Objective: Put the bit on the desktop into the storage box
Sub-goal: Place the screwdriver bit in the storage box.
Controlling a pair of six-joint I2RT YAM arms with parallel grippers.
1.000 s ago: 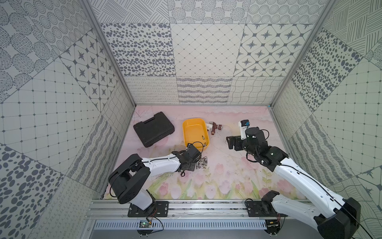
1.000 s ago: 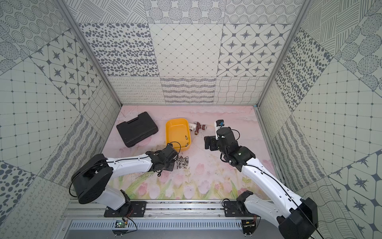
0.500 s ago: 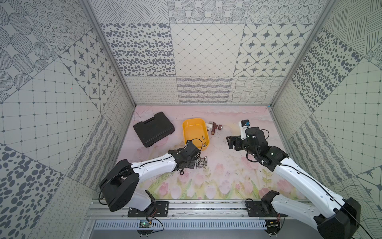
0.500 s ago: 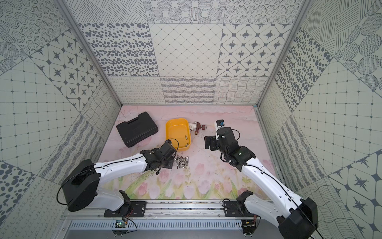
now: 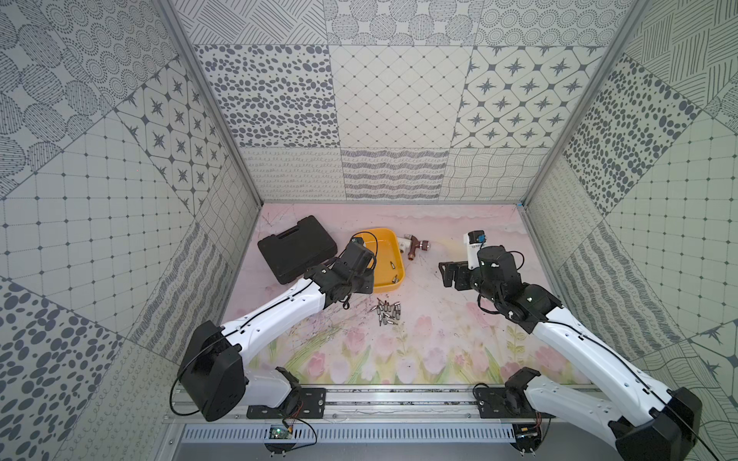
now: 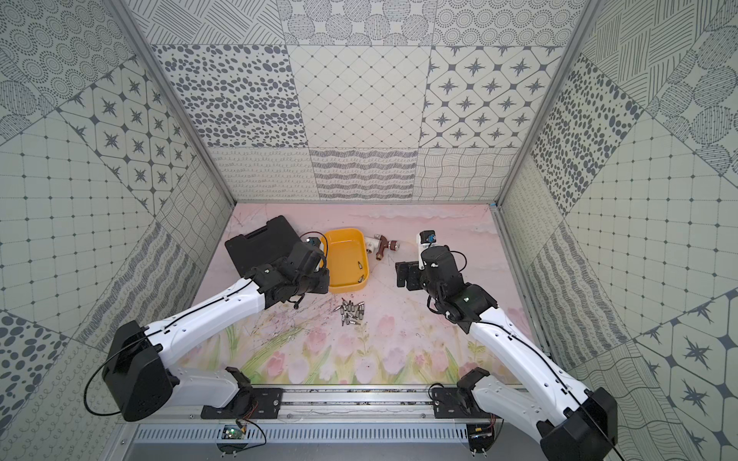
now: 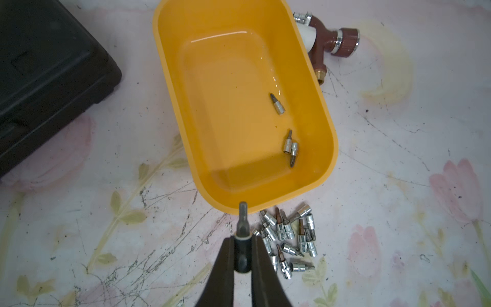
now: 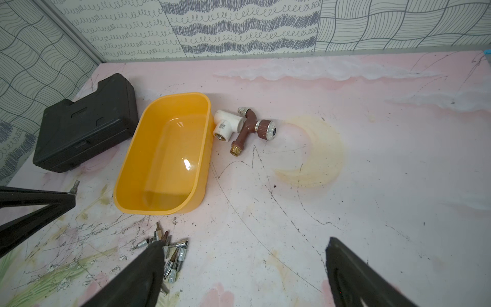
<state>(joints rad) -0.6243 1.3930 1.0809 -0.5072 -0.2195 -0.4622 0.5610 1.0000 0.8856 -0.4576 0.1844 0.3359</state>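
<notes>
My left gripper (image 7: 243, 239) is shut on a dark bit (image 7: 243, 219) that sticks out past its fingertips. The bit hangs at the near rim of the yellow storage box (image 7: 170, 79). Three bits (image 7: 288, 142) lie inside the box. A pile of several silver bits (image 5: 387, 312) lies on the desktop (image 5: 439, 339) just in front of the box, seen in both top views. My right gripper (image 8: 245, 243) stands wide open and empty above the desktop, right of the pile (image 8: 170, 252).
A black tool case (image 5: 297, 247) lies left of the box. A brown faucet with a white pipe elbow (image 5: 413, 245) lies against the box's right side. Patterned walls close in the desktop on three sides.
My left gripper has moved from the pile back and left to the box's near rim, carrying the bit. The right arm has not moved.
</notes>
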